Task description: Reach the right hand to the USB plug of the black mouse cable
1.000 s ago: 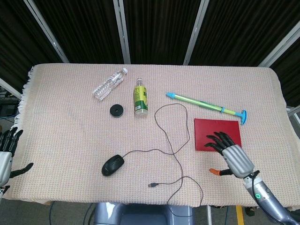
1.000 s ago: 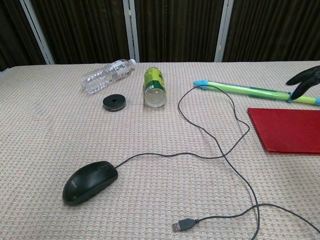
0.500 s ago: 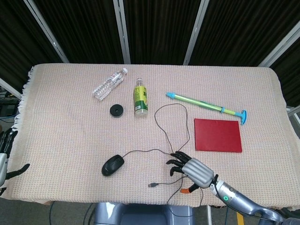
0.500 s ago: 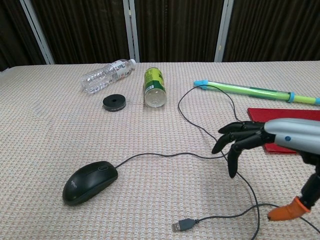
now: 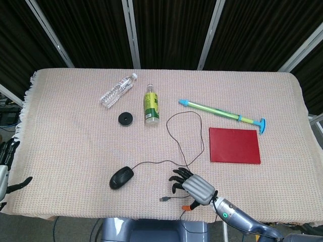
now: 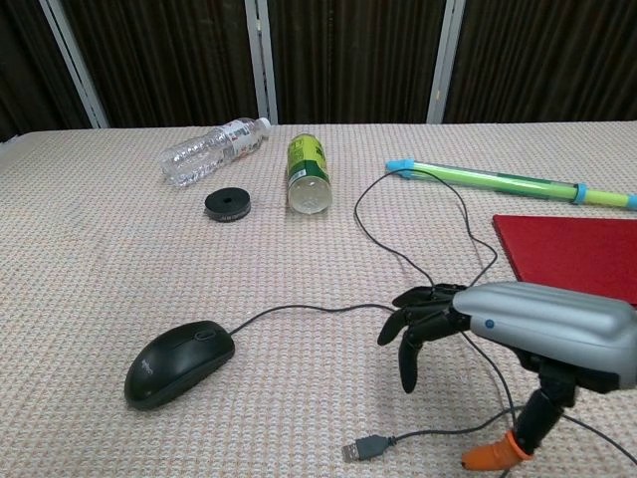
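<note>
Chest view shows the right hand (image 6: 498, 334), silver-backed with black fingers (image 6: 410, 351) and an orange-tipped thumb, hovering low over the woven beige tablecloth (image 6: 90, 249), palm down, fingers spread and holding nothing. Half a second ago it was further right and further from the table's near edge; it has swept left and nearer. The small metal USB plug (image 6: 360, 449) of the thin black mouse cable (image 6: 299, 310) lies at the near edge, just left of the thumb tip and below the fingertips, with the black computer mouse (image 6: 179, 361) well off to its left. The reach looks almost complete; a short move left and down remains. In the head view the left hand (image 5: 6, 166) sits at the far left edge, apparently unclenched and idle.
</note>
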Motion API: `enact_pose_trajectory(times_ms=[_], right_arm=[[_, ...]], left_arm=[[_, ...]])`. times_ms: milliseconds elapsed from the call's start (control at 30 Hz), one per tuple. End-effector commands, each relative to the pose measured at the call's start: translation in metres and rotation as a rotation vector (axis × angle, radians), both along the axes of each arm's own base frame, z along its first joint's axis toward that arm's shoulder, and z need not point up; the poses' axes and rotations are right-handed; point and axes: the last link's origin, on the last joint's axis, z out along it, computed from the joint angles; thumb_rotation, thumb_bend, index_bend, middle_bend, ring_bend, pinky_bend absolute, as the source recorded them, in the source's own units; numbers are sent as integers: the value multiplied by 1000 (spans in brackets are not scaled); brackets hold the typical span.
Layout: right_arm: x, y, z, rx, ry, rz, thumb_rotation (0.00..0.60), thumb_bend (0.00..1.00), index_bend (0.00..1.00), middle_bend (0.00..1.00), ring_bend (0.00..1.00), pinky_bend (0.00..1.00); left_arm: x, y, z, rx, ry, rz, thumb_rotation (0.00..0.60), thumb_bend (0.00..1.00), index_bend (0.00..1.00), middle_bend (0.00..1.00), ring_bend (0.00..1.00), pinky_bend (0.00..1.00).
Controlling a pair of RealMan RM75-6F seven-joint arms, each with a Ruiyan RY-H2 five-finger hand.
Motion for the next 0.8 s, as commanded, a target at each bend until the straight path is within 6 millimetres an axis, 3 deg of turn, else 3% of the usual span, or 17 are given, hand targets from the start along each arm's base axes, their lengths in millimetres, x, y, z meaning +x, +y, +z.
enact_pose_trajectory(times_ms=[33, 500, 800], right_arm=[[2, 0, -12, 2, 14, -25, 600, 114, 370, 156, 0, 0], [10, 3, -44, -21, 30, -89, 600, 147, 447, 159, 0, 0], [11, 6, -55, -28, 26, -115, 600, 171, 497, 173, 0, 0]], left_arm=[[0, 0, 0, -2, -2, -2, 600, 109, 41, 0, 0, 0], [1, 1, -1, -9, -9, -6, 600, 108, 46, 0, 0, 0], [0, 1, 0, -7, -15, -3, 600, 109, 48, 0, 0, 0]])
